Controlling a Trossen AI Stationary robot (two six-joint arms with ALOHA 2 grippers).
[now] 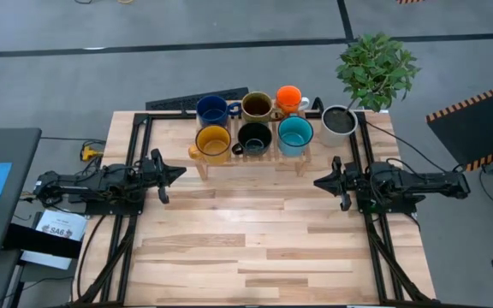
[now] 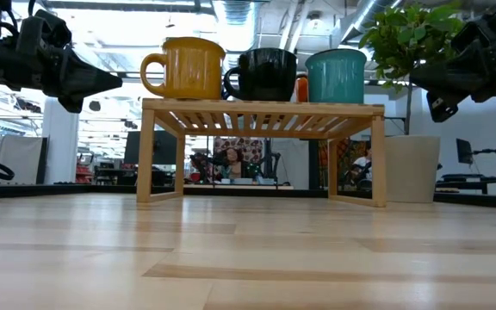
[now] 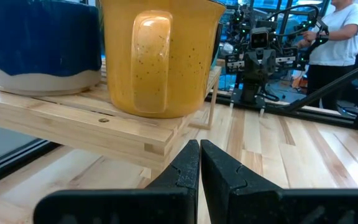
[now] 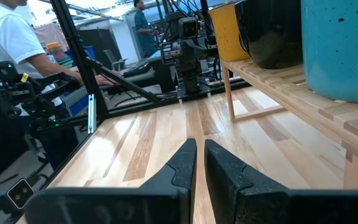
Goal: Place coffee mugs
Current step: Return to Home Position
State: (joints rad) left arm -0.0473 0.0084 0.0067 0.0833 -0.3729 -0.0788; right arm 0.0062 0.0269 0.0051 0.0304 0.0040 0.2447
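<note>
All six mugs are up on the wooden shelf (image 2: 261,108) at the far side of the counter (image 1: 255,248), in two rows of three. In the front row, the yellow mug (image 1: 213,141) is at the left, the black mug (image 1: 254,137) in the middle and the teal mug (image 1: 295,134) at the right. Behind them are the dark blue mug (image 1: 212,109), the brown mug (image 1: 257,105) and the orange mug (image 1: 288,97), in the same left-to-right order. All of them are upright with the open tops showing from above.

The left claw (image 1: 178,173) hangs over the counter's left side, just off the shelf's left end. It points inward, its fingers are pressed together and it is carrying nothing. Its wrist camera looks right at the yellow mug's handle.

The right claw (image 1: 317,181) mirrors it on the right side, near the shelf's right end. Its fingers are slightly open, and it is also empty. From table height, both claws hover at about mug level, clear of the shelf.

A white plant pot (image 1: 339,120) sits just beside the shelf's right end, with a leafy plant (image 1: 377,68) rising from it. Beyond the counter, a person in a white shirt (image 3: 337,37) stands among other equipment.
</note>
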